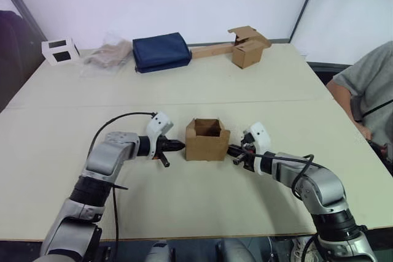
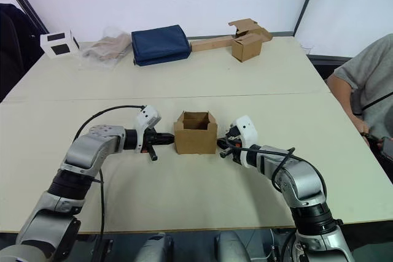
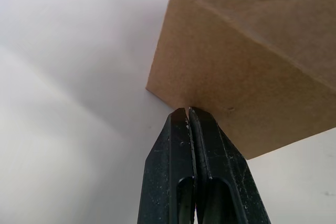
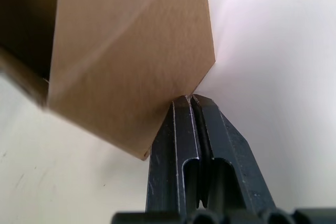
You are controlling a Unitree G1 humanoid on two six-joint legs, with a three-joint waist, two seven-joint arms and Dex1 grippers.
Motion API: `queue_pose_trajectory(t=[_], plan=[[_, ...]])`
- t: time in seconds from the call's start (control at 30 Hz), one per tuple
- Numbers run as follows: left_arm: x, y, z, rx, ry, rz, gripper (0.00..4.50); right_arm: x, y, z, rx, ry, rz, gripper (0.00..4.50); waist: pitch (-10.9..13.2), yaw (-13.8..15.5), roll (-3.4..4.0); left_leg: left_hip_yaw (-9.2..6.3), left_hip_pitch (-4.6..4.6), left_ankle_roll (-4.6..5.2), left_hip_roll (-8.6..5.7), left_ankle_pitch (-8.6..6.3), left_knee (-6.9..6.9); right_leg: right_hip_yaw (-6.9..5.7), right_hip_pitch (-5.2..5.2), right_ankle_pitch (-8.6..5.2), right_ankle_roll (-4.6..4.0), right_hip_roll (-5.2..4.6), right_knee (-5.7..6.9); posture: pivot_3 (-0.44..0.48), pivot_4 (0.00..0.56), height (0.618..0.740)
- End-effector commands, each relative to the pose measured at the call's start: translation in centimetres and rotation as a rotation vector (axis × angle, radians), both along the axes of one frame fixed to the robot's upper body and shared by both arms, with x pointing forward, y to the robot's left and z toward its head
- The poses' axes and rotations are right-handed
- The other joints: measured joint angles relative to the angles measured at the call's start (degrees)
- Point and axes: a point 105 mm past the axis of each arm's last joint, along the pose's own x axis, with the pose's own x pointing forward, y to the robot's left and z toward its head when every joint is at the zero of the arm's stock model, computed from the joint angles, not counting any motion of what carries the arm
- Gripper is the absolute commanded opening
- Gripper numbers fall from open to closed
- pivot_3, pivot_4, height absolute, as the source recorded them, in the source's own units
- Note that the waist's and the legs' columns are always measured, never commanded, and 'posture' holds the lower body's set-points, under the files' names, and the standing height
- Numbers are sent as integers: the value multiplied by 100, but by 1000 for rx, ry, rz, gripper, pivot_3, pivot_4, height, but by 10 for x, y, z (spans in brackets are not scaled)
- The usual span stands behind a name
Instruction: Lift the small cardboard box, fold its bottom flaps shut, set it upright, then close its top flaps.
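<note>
Both pincers are closed with nothing between their fingers: the left pincer (image 1: 177, 146) presses its tip against the left wall of the small cardboard box (image 1: 207, 141), and the right pincer (image 1: 235, 151) touches its right wall. The box sits on the surface (image 1: 184, 78) between them, in the front half, its top open. It looks light and stiff, though its thin walls may dent; squeezing low on opposite walls seems safest.

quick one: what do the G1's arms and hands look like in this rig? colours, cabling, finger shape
Both arms are silver-grey metal segments with black joints. A white housing sits at each wrist, and a loose black cable loops along each arm. The left hand and right hand each end in two slim black fingers, flat-sided and tapering to blunt tips. No markings are legible.
</note>
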Motion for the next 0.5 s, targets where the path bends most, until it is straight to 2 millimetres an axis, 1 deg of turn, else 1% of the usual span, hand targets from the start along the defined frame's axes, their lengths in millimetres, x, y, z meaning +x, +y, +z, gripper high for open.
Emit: queue_pose_trajectory(t=[0.03,0.07,0.13,0.23,0.3,0.37,0.43,0.5], plan=[[-1,6,6,24,-43,-8,49,0,1,10,-21,-55,26,0,0,0,0,0,0,0,0,0,0,0,0,0,0,0,0,0,150,740],[1,13,6,44,-59,6,49,1,-5,10,-65,-70,17,0,0,1,0,0,0,0,0,0,0,0,0,0,0,0,0,0,150,740],[5,22,15,23,-96,29,49,7,-17,17,-108,-119,-10,0,0,3,0,0,0,0,0,0,0,0,0,0,0,0,0,0,150,740],[7,20,41,-102,-156,17,49,16,-26,41,-42,-200,-51,0,0,9,0,0,0,0,0,0,1,0,-1,0,0,-1,-1,0,150,740],[4,14,58,-193,-173,-17,49,17,-25,57,14,-254,-22,0,0,14,0,2,-1,0,0,0,1,0,0,0,0,-2,-1,0,150,740],[1,9,69,-238,-177,-41,49,18,-22,71,82,-288,6,0,0,9,-1,1,-1,0,0,0,1,-1,1,0,0,-2,-2,0,150,740],[-3,5,76,-264,-175,-74,49,16,-17,80,135,-302,50,0,0,1,-1,1,-1,0,0,0,0,-1,1,0,0,-2,-2,0,150,740],[-7,2,78,-275,-168,-96,49,15,-12,84,164,-304,82,0,0,-3,0,1,0,0,1,0,0,-1,1,0,0,-1,-1,0,150,740]])
